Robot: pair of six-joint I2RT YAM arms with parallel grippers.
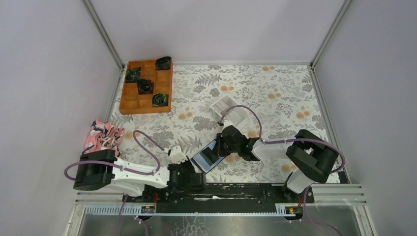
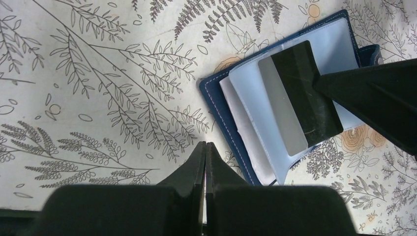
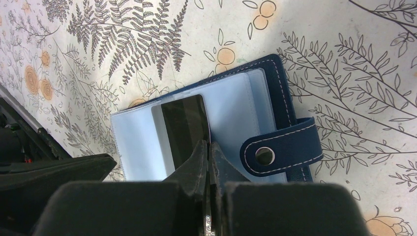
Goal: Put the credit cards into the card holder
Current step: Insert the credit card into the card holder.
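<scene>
Nearest, the left gripper (image 2: 205,147), fingers pressed together and empty, hovers just beside the open card holder (image 2: 220,105); the right gripper (image 3: 207,147), fingers together, touches a dark credit card (image 2: 300,88) lying on its pale-blue sleeves; farther off, a white box (image 1: 227,109), then an orange tray (image 1: 130,104).

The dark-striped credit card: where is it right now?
In the left wrist view, the credit card lies right of centre on the light-blue pages of the open card holder, with the shut right gripper at its edge.
</scene>
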